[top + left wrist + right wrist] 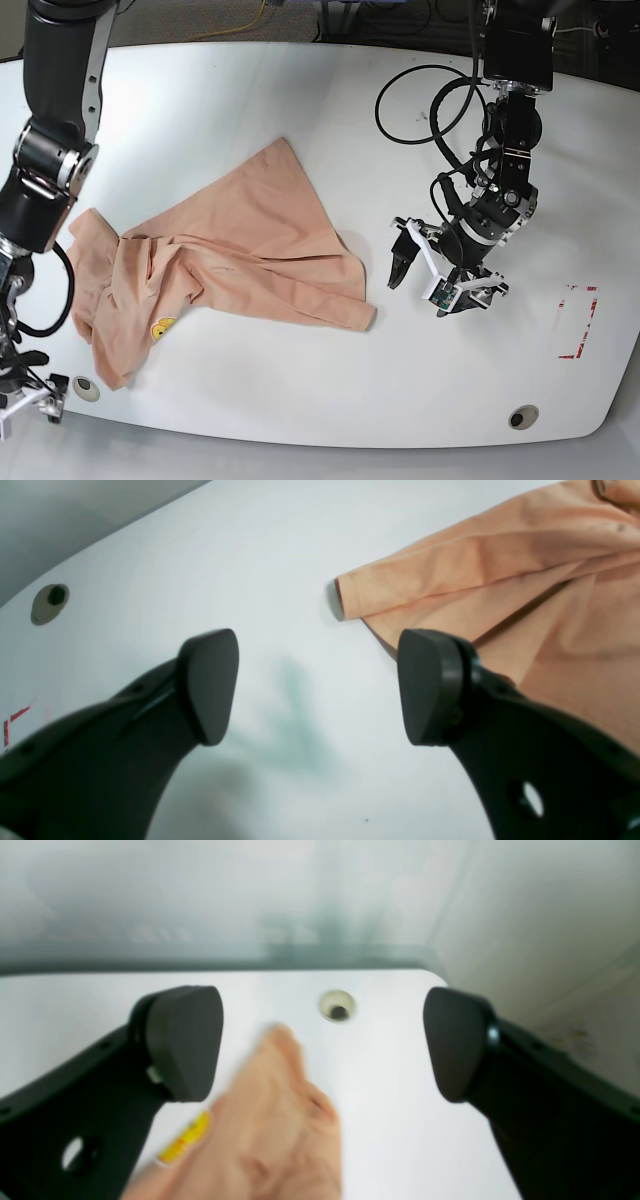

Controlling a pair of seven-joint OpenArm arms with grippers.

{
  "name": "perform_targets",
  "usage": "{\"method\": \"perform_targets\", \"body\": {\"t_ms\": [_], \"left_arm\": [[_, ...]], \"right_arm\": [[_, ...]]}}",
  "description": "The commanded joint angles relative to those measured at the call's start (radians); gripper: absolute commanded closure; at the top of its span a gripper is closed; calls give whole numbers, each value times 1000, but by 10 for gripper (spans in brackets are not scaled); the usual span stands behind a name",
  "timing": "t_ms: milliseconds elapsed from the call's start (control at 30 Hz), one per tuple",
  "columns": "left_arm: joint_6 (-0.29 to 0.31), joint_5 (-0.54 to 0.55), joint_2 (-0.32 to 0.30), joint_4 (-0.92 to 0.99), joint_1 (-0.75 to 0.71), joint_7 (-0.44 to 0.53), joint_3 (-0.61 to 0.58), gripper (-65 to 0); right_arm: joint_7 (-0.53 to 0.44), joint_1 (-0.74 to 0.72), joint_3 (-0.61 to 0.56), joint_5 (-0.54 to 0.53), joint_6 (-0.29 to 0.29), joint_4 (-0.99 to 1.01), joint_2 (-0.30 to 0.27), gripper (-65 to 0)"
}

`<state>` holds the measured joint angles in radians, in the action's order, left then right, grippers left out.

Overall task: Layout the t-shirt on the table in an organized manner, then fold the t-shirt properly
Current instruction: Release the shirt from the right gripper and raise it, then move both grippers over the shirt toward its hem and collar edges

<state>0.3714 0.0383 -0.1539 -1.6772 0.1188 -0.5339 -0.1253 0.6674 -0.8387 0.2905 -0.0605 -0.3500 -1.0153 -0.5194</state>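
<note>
The peach-pink t-shirt (pixel 230 255) lies rumpled on the white table (pixel 300 400), left of centre, with the yellow emoji print (pixel 160 327) near its lower left. My left gripper (pixel 432 282) is open and empty just right of the shirt's nearest corner (pixel 365 315). In the left wrist view the left gripper (pixel 320 687) hangs over bare table, with the shirt (pixel 500 580) beside its right finger (pixel 430 685). My right gripper (pixel 320 1042) is open high by the table's front left edge, off the shirt. It sits at the base view's lower left edge (pixel 25 398).
Round grommet holes sit near the front edge at the right (pixel 522 416) and the left (pixel 85 387). A red rectangle outline (pixel 578 322) marks the table at the far right. Black cables (pixel 430 100) loop by the left arm. The table's edge (pixel 430 975) is close to the right gripper.
</note>
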Motion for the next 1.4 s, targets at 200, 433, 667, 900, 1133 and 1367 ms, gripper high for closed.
{"method": "perform_targets", "body": {"t_ms": [200,433,667,900,1133,1367], "left_arm": [[-2,12,0,-50,-12,22,-83,-467],[-2,5,3,-99,-38,24,-142,-463],[-5,5,4,-116,-70,24,-150,-463],[-7,5,4,-119,-75,24,-150,-462],[-7,5,4,-119,-107,24,-149,-462],[-5,5,1,-119,-113,24,-147,-462]], "right_arm": [[136,223,16,-200,2,-219,-137,-579],[150,485,148,-468,-1,-285,-150,-581],[142,643,178,-617,-62,-287,-144,-579],[142,711,195,-622,-125,-287,-97,-578],[128,723,194,-620,-154,-184,-75,-578],[62,726,186,-595,-156,-89,-77,-578]]}}
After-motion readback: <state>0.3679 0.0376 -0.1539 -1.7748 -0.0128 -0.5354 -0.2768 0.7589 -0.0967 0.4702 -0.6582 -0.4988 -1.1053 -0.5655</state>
